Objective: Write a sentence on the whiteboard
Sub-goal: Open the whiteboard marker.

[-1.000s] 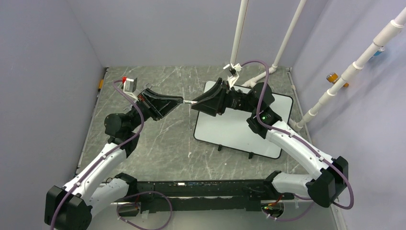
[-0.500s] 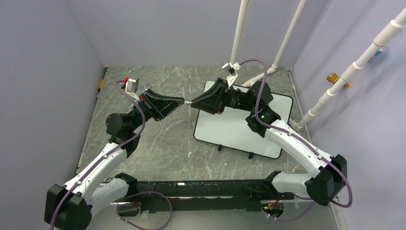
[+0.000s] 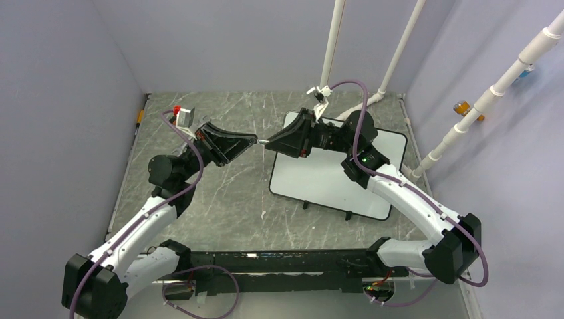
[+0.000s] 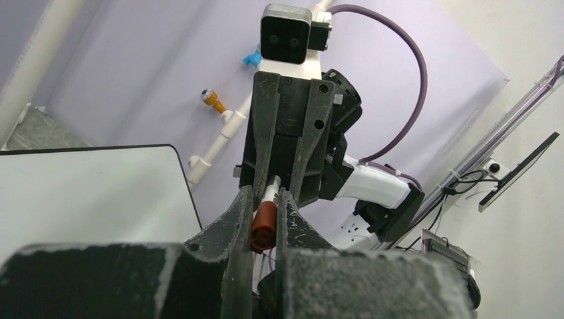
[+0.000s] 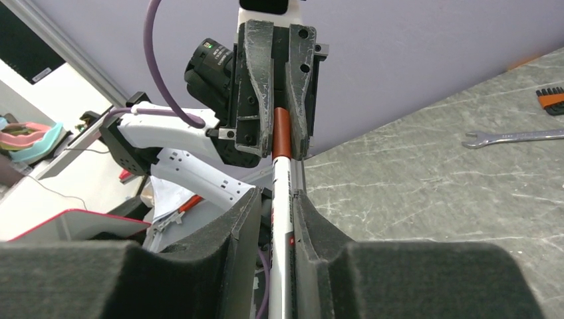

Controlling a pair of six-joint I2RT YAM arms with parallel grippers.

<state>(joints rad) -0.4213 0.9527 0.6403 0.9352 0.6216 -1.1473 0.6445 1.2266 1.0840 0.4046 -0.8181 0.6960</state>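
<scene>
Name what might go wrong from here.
1. The marker is held in the air between both arms; a pull off its axis may twist it out of the right gripper and drop it.
2. The left gripper grips only the cap; its jaws might slip off before the cap comes free.

1. We see the whiteboard (image 3: 326, 183): a white rectangle, rounded corners, thin dark rim.
2. It lies flat on the table's (image 3: 219, 206) right half, toward the far right corner, slightly askew.
3. We spot small black feet (image 3: 347, 214) under its near edge.
4. Its visible face is plain white.
</scene>
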